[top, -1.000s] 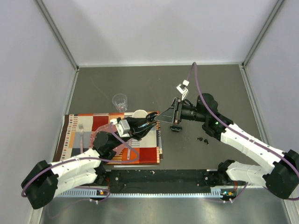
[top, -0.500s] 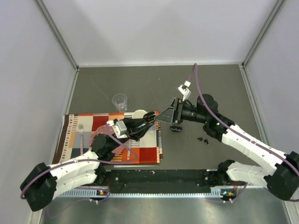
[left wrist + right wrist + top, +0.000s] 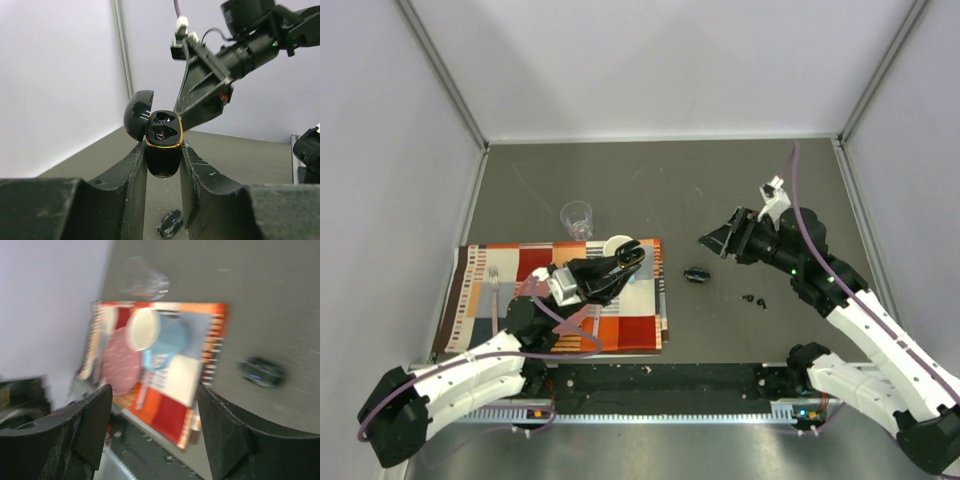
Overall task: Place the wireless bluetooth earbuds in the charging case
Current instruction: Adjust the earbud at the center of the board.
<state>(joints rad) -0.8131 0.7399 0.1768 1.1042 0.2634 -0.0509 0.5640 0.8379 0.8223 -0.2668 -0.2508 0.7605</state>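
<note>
My left gripper [image 3: 623, 258] [image 3: 163, 152] is shut on a black charging case [image 3: 163, 145] with a gold rim, held above the placemat with its lid [image 3: 137, 114] flipped open. Its two earbud wells are empty. My right gripper [image 3: 717, 240] [image 3: 154, 397] stands open and empty, up in the air to the right of the case and apart from it. Two tiny black earbuds [image 3: 754, 300] lie loose on the table below the right arm. A second black case [image 3: 696, 274] [image 3: 171, 223] [image 3: 261, 372] lies shut on the table between the arms.
A striped orange placemat [image 3: 640, 320] [image 3: 170, 410] covers the near left, with a blue mug [image 3: 616, 244] [image 3: 162, 337] and a fork [image 3: 493, 285] on it. A clear glass [image 3: 577, 218] [image 3: 145, 282] stands behind the mat. Walls close in both sides.
My right gripper has opened and drawn back to the right, away from the held case. The left gripper with the case has shifted slightly left.
</note>
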